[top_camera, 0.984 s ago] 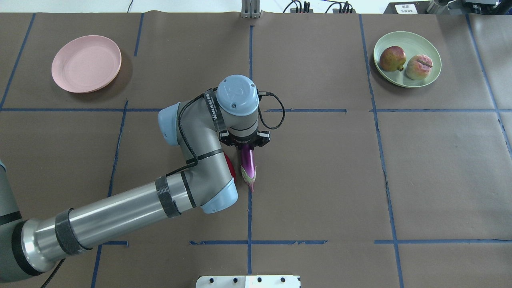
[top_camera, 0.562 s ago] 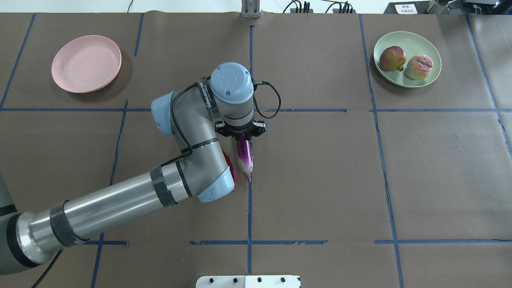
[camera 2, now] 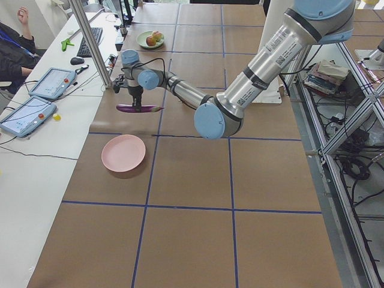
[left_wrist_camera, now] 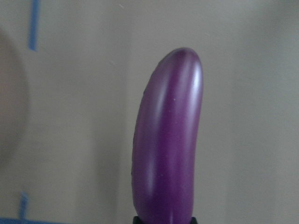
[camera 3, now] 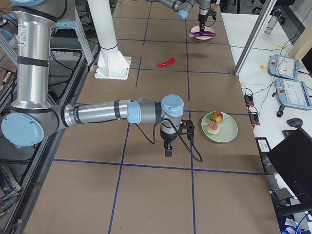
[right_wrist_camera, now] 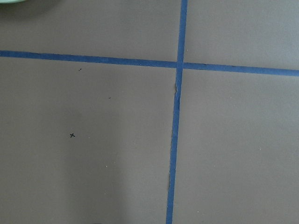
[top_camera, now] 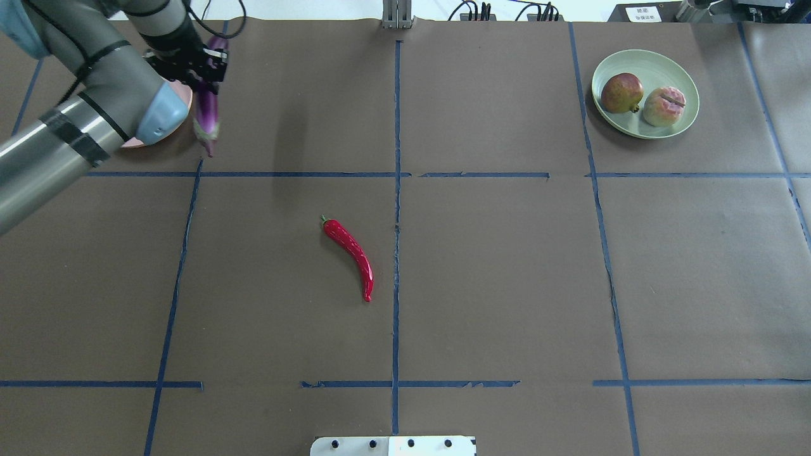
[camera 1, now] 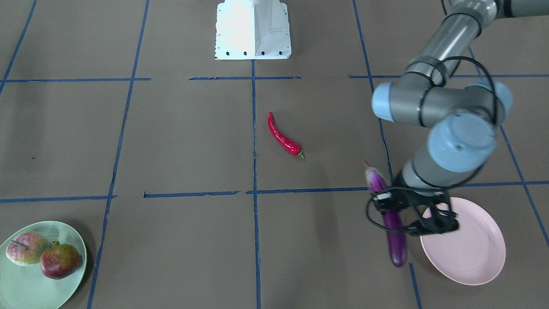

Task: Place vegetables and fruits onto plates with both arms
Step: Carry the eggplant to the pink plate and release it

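1. Table with brown cover and blue tape grid; right gripper low over it near mint green plate, claw wide open.
2. Pink plate empty, close to left gripper.
3. Eggplant clamped about its middle by closed left gripper, level in air, close by pink plate; probably light, stiff, glossy, slippery.
4. Chili pepper lying at table centre; likely light, smooth, curved; best taken across thick part near stem.

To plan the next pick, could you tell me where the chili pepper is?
In the overhead view the chili pepper lies mid-table, just left of the central blue tape line.
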Robot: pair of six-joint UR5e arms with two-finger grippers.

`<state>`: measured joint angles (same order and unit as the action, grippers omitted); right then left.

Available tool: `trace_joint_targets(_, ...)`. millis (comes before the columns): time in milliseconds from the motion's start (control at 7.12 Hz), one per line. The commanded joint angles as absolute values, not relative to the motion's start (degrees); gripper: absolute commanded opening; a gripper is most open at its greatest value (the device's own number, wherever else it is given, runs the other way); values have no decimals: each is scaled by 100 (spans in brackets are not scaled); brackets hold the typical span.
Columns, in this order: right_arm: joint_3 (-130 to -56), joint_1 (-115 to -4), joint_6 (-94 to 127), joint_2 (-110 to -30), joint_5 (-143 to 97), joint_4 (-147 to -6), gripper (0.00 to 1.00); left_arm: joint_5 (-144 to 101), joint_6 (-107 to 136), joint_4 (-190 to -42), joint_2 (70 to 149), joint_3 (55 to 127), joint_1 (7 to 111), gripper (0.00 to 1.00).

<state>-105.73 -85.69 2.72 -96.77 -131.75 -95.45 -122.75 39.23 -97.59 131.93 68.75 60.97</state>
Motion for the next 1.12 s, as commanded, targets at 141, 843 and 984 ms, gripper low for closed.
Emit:
trace_joint_targets(141, -10565, -8569, 281, -9668, -13175, -9545, 100, -12270, 3006, -10457, 13131, 5646, 6381, 21)
trace_joint_targets(843, -10573, -8569, 281, -9668, -13184, -9545, 100, -12865, 3241, -10208, 13131, 6245, 6337, 100)
trace_joint_targets(984, -10573, -8569, 281, -9668, -13184, -9545, 100, -12858, 3896, -9525, 13131, 7067, 6320, 100)
